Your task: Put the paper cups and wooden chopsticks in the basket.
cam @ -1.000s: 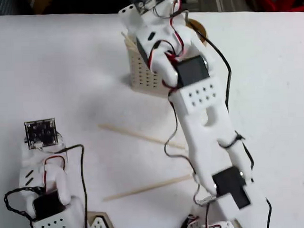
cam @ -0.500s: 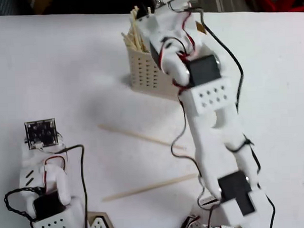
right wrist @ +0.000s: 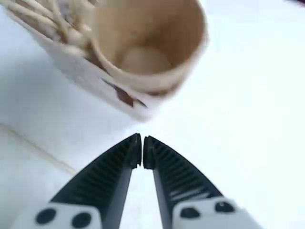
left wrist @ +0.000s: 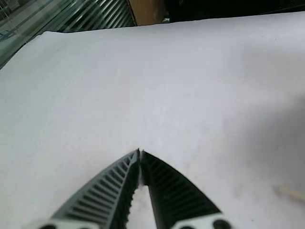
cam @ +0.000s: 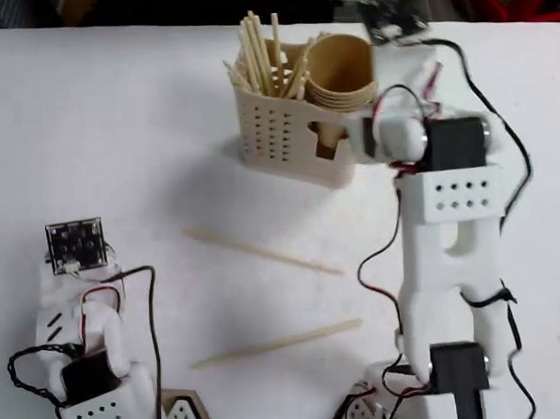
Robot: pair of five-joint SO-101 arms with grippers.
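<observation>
Beside the basket [cam: 268,141], on its cup side, the right gripper [right wrist: 142,138] points toward the basket wall with its two fingers pressed together and nothing between them. Inside the basket stand the paper cups [cam: 341,69], nested one in another, and next to them a bundle of chopsticks [cam: 261,54] leaning on end. Two more sticks lie flat on the table [cam: 120,114] in front of the basket: the near chopstick [cam: 263,250] not far from it, and the far chopstick [cam: 277,344] farther out. They are apart from each other and touched by neither arm. Well away from the basket, the left gripper [left wrist: 139,153] sits over bare table, its fingers closed tip to tip and empty.

The cups look finished, so the step in hand seems to be gathering the loose sticks. The next move likely calls for an arm to spread its fingers and come down across the middle of the near chopstick. It must then pinch this thin thing off the flat surface and tip it upright into the side of the basket where the bundle stands.
</observation>
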